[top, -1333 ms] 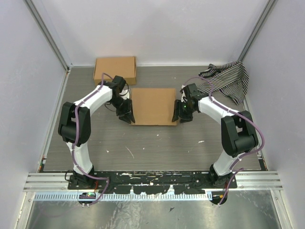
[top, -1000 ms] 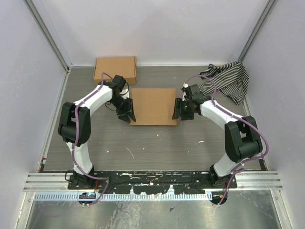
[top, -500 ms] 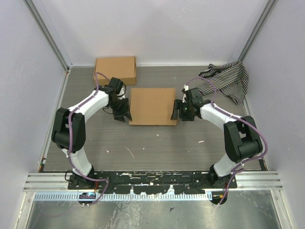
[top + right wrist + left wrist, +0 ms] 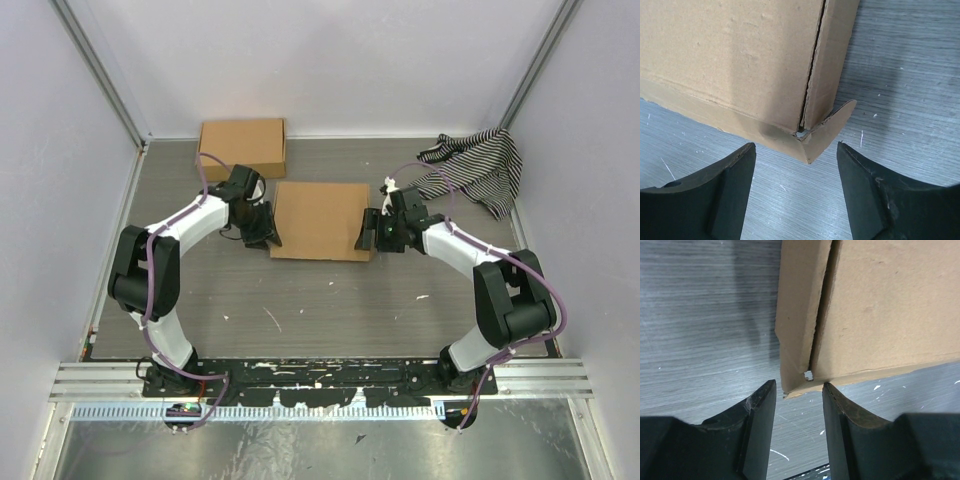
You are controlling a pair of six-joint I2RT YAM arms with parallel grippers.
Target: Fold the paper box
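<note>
The paper box (image 4: 320, 220) lies flat and closed in the middle of the table, brown cardboard. My left gripper (image 4: 268, 236) is open at its near-left corner. In the left wrist view the box (image 4: 880, 315) shows a side flap (image 4: 797, 315) standing slightly off, and its corner sits just ahead of the open, empty left gripper (image 4: 799, 390). My right gripper (image 4: 366, 234) is open at the near-right corner. In the right wrist view the box (image 4: 740, 60) has a loose corner tab (image 4: 827, 132) sticking out just ahead of the open, empty right gripper (image 4: 796, 150).
A smaller brown cardboard box (image 4: 242, 145) lies at the back left against the wall. A black-and-white striped cloth (image 4: 475, 170) is bunched at the back right. Grey walls enclose the table on three sides.
The left elbow has swung outward and the left gripper has moved slightly toward the back along the box's left edge. The right gripper shifted a little along the right edge. The box has shifted slightly.
</note>
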